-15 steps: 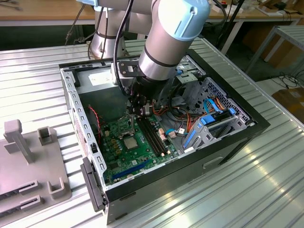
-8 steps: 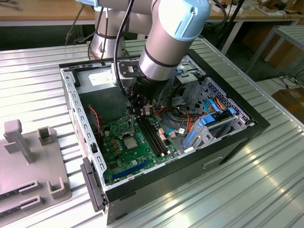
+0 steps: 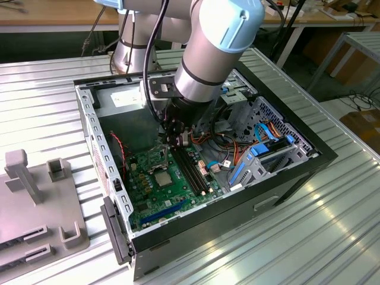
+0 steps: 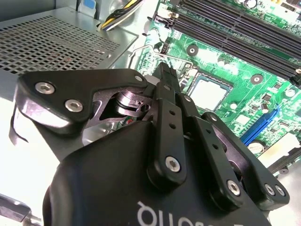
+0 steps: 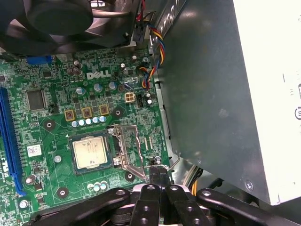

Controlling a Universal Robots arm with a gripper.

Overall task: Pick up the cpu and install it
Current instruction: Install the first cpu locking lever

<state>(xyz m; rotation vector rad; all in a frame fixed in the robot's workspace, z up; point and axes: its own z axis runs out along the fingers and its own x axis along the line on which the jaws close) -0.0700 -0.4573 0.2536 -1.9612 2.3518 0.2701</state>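
Observation:
The cpu (image 5: 90,153), a small square chip with a silver-grey top, lies flat in its socket on the green motherboard (image 5: 51,127). It also shows in the exterior view (image 3: 163,177) and in the second wrist view (image 4: 207,92). The hinged metal socket frame (image 5: 127,146) stands flipped open beside the chip. My gripper (image 5: 158,170) is shut, its black fingers pressed together with nothing visible between them. Its tips sit at the frame's outer edge, close to the thin wire lever (image 5: 175,161) and a short way from the cpu. In the exterior view the gripper (image 3: 178,142) hangs low inside the case, just above the board.
A grey power supply box (image 5: 211,84) rises close beside the socket. A black fan (image 5: 61,19), coloured cables (image 5: 149,75) and long black memory slots (image 3: 191,169) surround it. A drive cage with blue parts (image 3: 267,154) stands at the case's right side. A grey fixture (image 3: 35,202) stands outside the case.

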